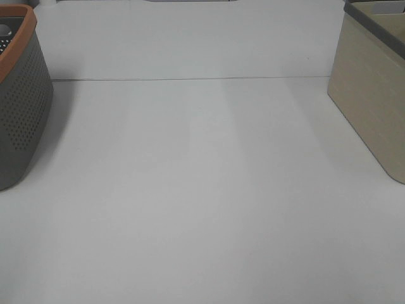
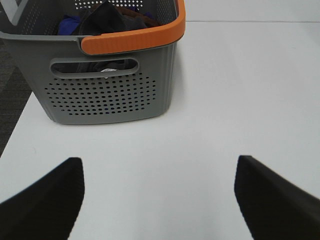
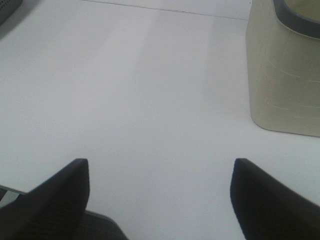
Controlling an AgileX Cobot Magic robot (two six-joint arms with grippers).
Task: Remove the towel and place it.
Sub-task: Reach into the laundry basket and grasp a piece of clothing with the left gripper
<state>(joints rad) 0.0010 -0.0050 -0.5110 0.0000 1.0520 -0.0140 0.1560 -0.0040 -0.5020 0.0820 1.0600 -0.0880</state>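
Closest in: my L pincer is spread wide, nothing btw its dark fingers, only white table below. R pincer same: fingers wide apart, holding nothing, over the table. Further out from the L pincer stands the grey perforated basket w/ orange rim, clear of my fingertips. Off to one side of the R pincer is the beige bin w/ grey rim, untouched. Farthest: the towel, a dark soft heap inside the basket beside a blue item; can't make out its edges. High view: basket at table's left, bin at right, well apart.
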